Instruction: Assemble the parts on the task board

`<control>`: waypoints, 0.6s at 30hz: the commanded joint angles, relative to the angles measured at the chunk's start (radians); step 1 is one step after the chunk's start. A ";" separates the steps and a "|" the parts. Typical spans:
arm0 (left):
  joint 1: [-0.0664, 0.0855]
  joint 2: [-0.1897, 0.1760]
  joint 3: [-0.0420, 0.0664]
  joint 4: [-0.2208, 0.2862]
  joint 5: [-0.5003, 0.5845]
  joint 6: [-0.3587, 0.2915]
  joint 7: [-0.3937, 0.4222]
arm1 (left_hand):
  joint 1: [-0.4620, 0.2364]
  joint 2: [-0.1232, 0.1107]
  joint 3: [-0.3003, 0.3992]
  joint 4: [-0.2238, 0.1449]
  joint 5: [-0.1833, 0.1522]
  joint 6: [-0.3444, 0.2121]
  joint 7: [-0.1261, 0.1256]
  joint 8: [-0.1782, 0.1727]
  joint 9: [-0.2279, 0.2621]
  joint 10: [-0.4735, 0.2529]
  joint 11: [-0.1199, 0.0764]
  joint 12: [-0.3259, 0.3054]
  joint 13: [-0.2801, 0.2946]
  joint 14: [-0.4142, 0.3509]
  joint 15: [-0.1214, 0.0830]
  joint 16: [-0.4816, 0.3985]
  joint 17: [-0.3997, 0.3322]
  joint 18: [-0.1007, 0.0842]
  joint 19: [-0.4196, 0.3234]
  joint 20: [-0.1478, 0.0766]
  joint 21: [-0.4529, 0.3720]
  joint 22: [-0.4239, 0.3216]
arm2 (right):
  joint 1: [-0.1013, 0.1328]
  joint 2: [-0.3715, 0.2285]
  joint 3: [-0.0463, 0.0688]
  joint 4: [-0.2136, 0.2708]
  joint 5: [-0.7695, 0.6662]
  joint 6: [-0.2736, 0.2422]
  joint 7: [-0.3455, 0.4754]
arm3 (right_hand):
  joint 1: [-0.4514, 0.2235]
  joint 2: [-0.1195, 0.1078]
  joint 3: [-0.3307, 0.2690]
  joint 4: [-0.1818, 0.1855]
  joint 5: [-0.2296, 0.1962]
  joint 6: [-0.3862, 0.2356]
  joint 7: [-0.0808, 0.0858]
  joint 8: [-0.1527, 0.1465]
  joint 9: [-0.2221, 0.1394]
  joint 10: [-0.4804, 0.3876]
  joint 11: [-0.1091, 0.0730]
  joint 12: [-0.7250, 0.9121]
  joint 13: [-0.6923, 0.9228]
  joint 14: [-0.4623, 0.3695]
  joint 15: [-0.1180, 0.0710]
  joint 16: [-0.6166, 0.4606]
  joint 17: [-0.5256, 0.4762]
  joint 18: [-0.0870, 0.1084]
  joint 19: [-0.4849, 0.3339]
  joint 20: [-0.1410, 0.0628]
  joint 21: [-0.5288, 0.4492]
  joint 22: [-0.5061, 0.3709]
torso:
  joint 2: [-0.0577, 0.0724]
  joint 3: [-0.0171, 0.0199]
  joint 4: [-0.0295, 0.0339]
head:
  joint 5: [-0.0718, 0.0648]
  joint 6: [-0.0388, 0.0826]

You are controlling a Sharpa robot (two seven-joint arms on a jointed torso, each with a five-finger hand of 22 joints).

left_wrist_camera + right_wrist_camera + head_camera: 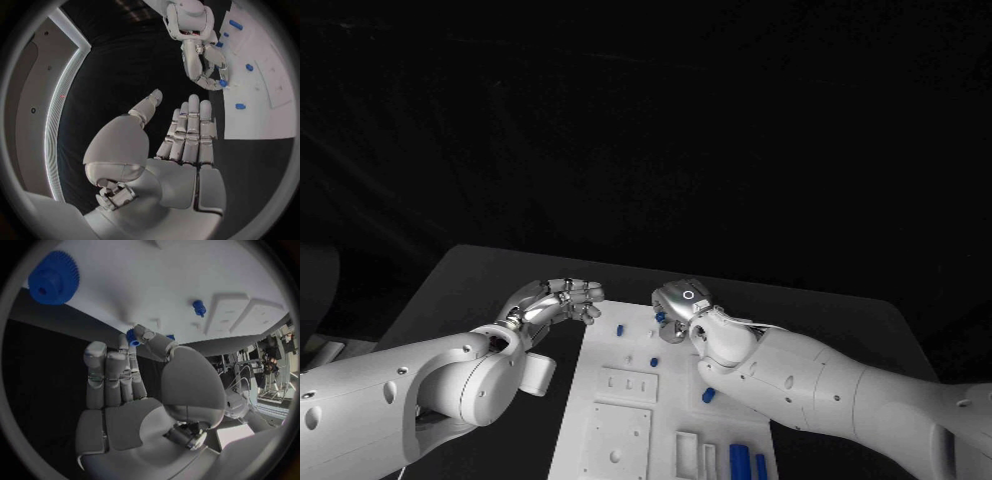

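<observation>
The white task board (pixel 625 420) lies mid-table with recessed pockets and small blue parts scattered over it (a blue gear (pixel 51 277) near one edge). At its far edge the right hand (pixel 678 310) pinches a small blue part (pixel 132 337); the left hand (pixel 181 145) hovers just beside the board, fingers straight, holding nothing

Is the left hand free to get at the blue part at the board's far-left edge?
Probably yes: the left hand is open beside the task board, and the blue part lies just past its fingertips, unobstructed.
</observation>
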 commanded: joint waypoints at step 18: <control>0.009 0.008 0.001 0.003 -0.006 0.003 0.006 | 0.000 -0.009 -0.004 0.000 0.006 0.004 0.003 -0.006 -0.002 0.002 0.006 -0.006 -0.001 0.002 0.006 -0.008 0.002 0.013 -0.005 -0.001 -0.006 -0.001 | -0.001 0.022 0.000 -0.029 -0.015 0.015 -0.008 | 0.009 0.001 0.008 0.001 0.002 0.003 0.006 0.010 0.023 0.011 0.006 0.001 0.002 -0.002 -0.003 0.006 -0.002 0.101 0.004 -0.004 0.005 0.017 | 0.002 -0.0001 -0.0021 | 0.011 -0.002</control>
